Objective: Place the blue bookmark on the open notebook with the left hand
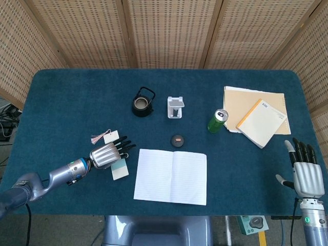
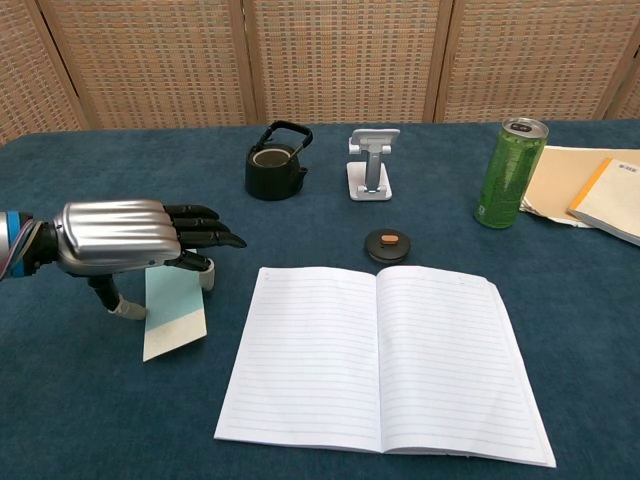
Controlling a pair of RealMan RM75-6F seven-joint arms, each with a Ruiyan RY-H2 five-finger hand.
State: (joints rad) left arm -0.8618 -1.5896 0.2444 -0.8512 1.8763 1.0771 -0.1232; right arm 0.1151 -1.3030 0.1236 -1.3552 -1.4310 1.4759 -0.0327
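One blue table carries one open notebook, one stack of tan folders under one orange-spined pad, one green can, one black kettle, one phone stand and one dark puck. The left hand holds the single blue bookmark near its top, fingers together, left of the notebook and off its pages; its tassel trails behind. The right hand hovers at the table's edge, fingers spread, holding nothing.
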